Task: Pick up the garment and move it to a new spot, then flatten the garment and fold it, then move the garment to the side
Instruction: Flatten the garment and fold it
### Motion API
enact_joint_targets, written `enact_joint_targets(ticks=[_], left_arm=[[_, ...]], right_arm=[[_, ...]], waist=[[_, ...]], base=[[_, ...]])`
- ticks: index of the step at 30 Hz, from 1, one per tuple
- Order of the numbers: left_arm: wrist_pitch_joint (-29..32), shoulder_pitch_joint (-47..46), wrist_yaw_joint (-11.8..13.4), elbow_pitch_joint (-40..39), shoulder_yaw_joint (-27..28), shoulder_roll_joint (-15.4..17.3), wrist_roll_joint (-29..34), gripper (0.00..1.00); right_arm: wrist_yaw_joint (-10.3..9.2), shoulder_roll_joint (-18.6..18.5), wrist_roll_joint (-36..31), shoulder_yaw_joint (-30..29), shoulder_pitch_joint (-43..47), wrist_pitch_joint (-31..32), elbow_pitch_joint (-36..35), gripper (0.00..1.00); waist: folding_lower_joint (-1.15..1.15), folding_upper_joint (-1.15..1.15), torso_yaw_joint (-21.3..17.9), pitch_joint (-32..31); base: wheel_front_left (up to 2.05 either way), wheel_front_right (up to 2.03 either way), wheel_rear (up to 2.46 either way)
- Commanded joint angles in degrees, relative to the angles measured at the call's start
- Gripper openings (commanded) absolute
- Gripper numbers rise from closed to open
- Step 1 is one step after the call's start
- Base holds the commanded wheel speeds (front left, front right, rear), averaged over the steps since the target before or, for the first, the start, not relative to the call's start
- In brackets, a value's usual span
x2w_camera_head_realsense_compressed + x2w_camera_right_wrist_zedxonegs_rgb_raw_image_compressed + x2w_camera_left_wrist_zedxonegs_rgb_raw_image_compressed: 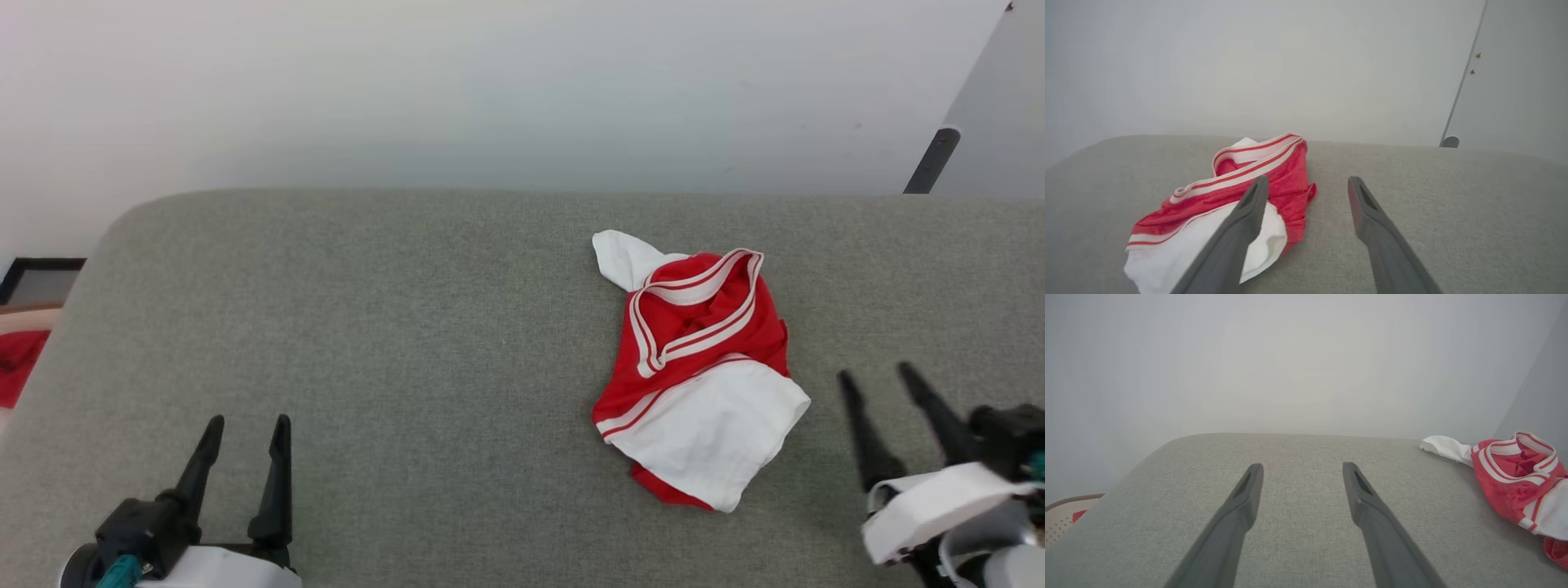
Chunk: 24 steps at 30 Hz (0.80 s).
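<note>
The garment, a red shirt with white sleeves and red-white striped trim, lies crumpled in a heap right of the middle of the grey padded surface. Its lettering is hidden in the folds. My right gripper stands open just to the garment's right, apart from it, nothing between its fingers. In the right wrist view the garment lies left of and partly behind my right gripper's left finger. My left gripper is open at the lower left, far from the garment. The left wrist view has the garment at the right edge, beyond my open left gripper.
A pale wall runs behind the surface's far edge. At the far left, below the surface, sits something red in a pale basket. A grey panel with a dark leg stands at the upper right. Bare fabric stretches left of the garment.
</note>
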Motion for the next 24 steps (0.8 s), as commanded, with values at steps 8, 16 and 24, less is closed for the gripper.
enact_joint_targets(ticks=[8, 16, 24], left_arm=[[0.0, -1.0, -0.6, -0.4, 0.7, -1.4, 0.7, 1.00], [0.0, -2.4, -1.3, 0.0, 1.1, -3.8, 1.3, 1.00], [0.0, -4.2, -2.1, 0.8, 1.4, -6.0, 2.4, 1.00]], right_arm=[[0.00, -10.9, 6.5, 15.1, -2.1, 21.5, -4.3, 1.00], [0.00, -16.0, 14.5, 14.2, -1.9, 40.6, -11.5, 1.00], [0.00, -12.1, 12.4, 8.3, -2.6, 49.3, -16.6, 1.00]], waist=[[0.00, 0.00, 1.2, 2.5], [0.00, 0.00, 2.9, 5.2], [0.00, 0.00, 4.4, 8.0]], base=[[0.00, 0.00, 0.00], [0.00, 0.00, 0.00], [0.00, 0.00, 0.00]])
